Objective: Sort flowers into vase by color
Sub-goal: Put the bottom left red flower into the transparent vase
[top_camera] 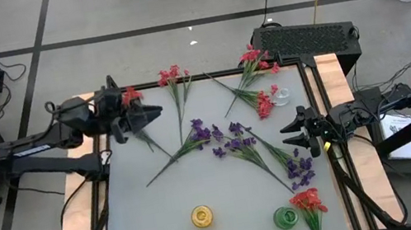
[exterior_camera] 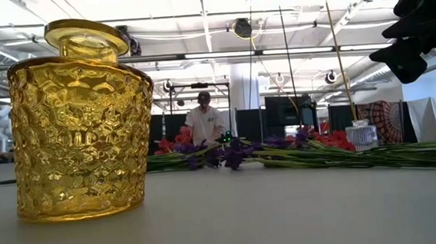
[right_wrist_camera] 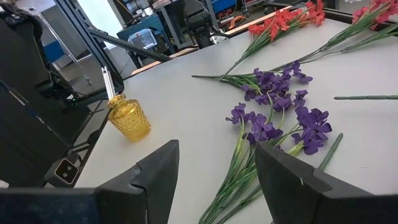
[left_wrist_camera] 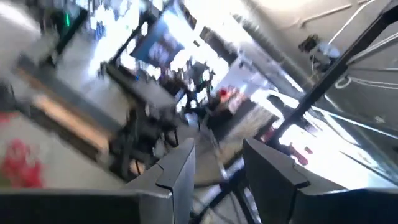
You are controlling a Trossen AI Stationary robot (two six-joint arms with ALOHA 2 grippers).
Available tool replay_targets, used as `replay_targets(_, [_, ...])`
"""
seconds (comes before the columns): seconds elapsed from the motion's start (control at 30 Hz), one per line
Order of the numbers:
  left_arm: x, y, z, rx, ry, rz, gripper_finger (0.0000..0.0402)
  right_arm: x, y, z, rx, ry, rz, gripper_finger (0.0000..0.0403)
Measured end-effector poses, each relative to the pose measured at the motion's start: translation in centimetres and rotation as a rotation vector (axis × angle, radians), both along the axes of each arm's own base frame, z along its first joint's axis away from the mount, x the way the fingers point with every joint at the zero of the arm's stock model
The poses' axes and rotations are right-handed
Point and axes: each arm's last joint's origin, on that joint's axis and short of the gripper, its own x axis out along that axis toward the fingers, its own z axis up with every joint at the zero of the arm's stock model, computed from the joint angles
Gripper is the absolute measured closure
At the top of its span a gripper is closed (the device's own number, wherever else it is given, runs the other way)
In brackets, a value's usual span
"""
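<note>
Now the left claw point(top_camera: 147, 115) is hanging over the far left part of the tabletop point(top_camera: 169, 196). It is holding nothing, and a red flower point(top_camera: 132, 96) with a thin green stem is lying on the tabletop beneath it. The right claw point(top_camera: 288, 134) is waiting at the right side with its fingers partly open, holding nothing. Purple flowers point(top_camera: 230, 137) are lying in the middle of the tabletop. More red flowers point(top_camera: 172, 75) are lying along the far edge, near a clear vase point(top_camera: 280, 96). A yellow vase point(top_camera: 201, 216) is standing near the front edge. A green vase point(top_camera: 285, 217) is standing to its right, with a red flower point(top_camera: 308, 200) touching it.
</note>
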Motion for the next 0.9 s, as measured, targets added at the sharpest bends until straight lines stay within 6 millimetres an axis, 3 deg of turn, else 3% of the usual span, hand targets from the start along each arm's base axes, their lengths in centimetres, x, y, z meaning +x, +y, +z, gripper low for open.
replay_targets(0.2, [0.9,0.2,-0.5,0.155,0.028,0.038,0.0261,0.0,0.0,0.0,0.0,0.0,0.0,0.02])
replay_targets(0.37, [1.1,-0.1,-1.6,0.322,0.122,-0.064,0.0261,0.0,0.0,0.0,0.0,0.0,0.0,0.02])
replay_targets(0.63, [0.7,-0.2,-5.1,0.32,0.467,-0.145,0.0261,0.0,0.0,0.0,0.0,0.0,0.0,0.02])
replay_targets(0.9, [-0.4,-0.2,-7.1,0.245,0.746,-0.133,0.0261,0.0,0.0,0.0,0.0,0.0,0.0,0.02])
